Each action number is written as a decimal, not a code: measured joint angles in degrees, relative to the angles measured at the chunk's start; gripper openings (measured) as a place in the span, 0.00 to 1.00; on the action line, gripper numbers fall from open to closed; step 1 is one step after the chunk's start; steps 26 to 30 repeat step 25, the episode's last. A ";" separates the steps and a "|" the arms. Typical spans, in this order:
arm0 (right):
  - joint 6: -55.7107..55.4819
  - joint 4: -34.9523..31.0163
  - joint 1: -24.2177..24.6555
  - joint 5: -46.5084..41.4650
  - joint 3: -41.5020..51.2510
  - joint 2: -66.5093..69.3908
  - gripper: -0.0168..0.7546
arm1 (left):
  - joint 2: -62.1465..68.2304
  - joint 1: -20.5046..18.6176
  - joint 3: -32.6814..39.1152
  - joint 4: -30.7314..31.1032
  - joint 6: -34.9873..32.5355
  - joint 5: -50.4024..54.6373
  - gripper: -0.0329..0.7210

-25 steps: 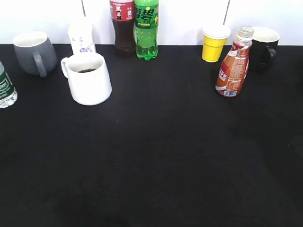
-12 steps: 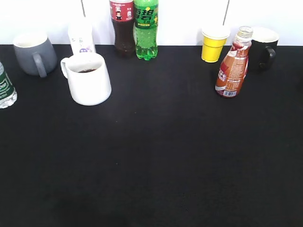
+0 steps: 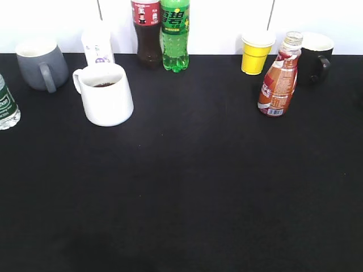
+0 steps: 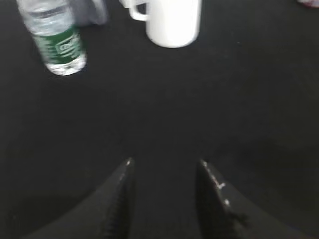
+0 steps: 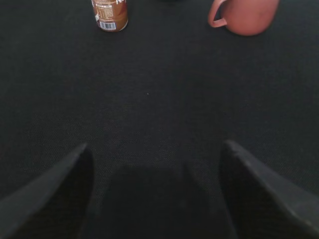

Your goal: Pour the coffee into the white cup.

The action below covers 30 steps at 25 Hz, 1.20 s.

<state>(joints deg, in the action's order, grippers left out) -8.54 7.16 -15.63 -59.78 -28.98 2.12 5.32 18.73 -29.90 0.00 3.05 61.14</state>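
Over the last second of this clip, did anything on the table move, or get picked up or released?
Nothing visibly changed. The slim brown coffee bottle stands uncapped beside the small yellow paper cup, and the large white ceramic mug, with dark liquid inside, sits where it was. Neither arm enters the exterior view; both wrist views show open fingers holding nothing.

Looks like a lab test bench, not a kitchen: counter (image 3: 187, 187) draped in plain black cloth, bare white panel wall (image 3: 227, 22) behind, assorted drink bottles and mugs lined up as props.
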 joint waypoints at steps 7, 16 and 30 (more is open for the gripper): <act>0.12 -0.12 10.03 0.06 0.00 -2.24 0.79 | -5.14 -14.76 0.00 0.00 0.00 -0.03 0.46; 0.12 -0.31 11.62 0.06 0.00 -2.63 0.79 | -5.70 -16.33 0.07 0.00 0.00 -0.09 0.44; 0.17 -0.47 11.62 0.06 0.00 -2.63 0.79 | -5.74 -16.33 0.07 0.00 0.00 -0.09 0.36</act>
